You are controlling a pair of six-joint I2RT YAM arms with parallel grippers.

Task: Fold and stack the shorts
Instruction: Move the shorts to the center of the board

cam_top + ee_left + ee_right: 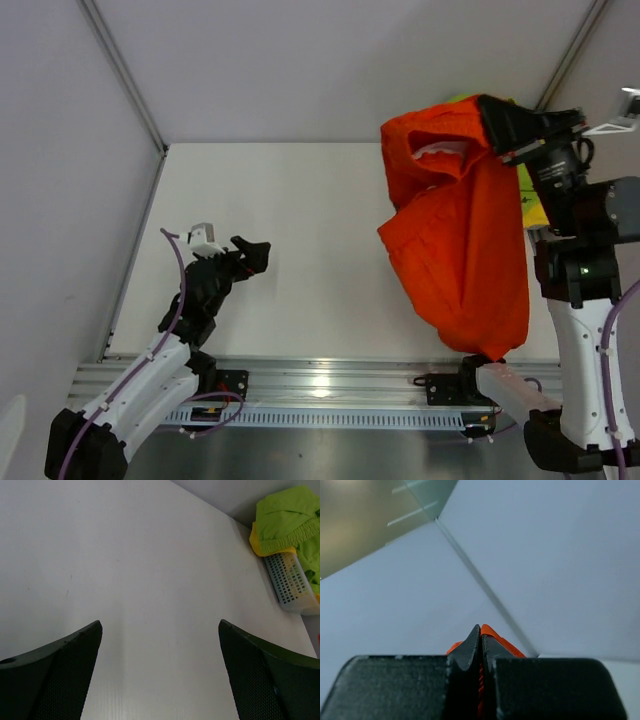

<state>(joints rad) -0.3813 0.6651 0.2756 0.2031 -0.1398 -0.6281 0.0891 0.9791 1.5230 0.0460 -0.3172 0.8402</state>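
Observation:
The orange shorts [455,230] hang high over the right side of the table, gathered at the top where my right gripper [490,125] is shut on them. In the right wrist view orange cloth [496,636] shows pinched between the closed fingers. Lime green shorts [285,522] lie heaped on a white basket [290,582] at the far right, with a yellow edge [255,542] under them. My left gripper [250,255] stands open low over the bare left part of the table, nothing between its fingers [75,650].
The white table [300,230] is bounded by grey walls at the back and sides. An aluminium rail [330,385] runs along the near edge by the arm bases. The basket stands against the right wall.

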